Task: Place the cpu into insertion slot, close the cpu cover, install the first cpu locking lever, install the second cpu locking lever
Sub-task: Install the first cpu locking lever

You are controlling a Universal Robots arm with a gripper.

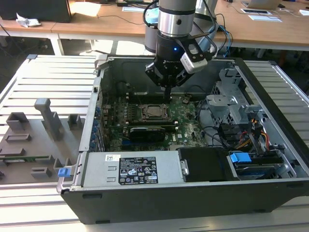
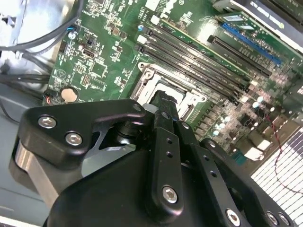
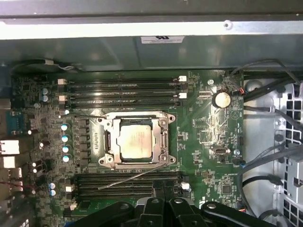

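The cpu (image 3: 137,144) lies flat in the insertion slot (image 1: 153,111) on the green motherboard. Its silver top shows through the window of the cpu cover (image 3: 164,142), which lies down over it. One thin wire lever (image 3: 132,177) slants loose beside the socket, over the memory slots. Another thin lever (image 3: 85,115) stands raised at the socket's far left corner. My gripper (image 1: 167,96) hangs just above the socket's far edge in the exterior view, fingers together and holding nothing. In the second wrist view its fingertips (image 2: 163,101) hide part of the socket frame (image 2: 189,99).
Black memory slots (image 3: 123,90) flank the socket on two sides. The open case has tall walls (image 1: 99,87). A power supply (image 1: 130,169) sits at the front. A drive cage with cables (image 1: 231,106) is on the exterior view's right, and a grey fixture plate (image 1: 34,135) on its left.
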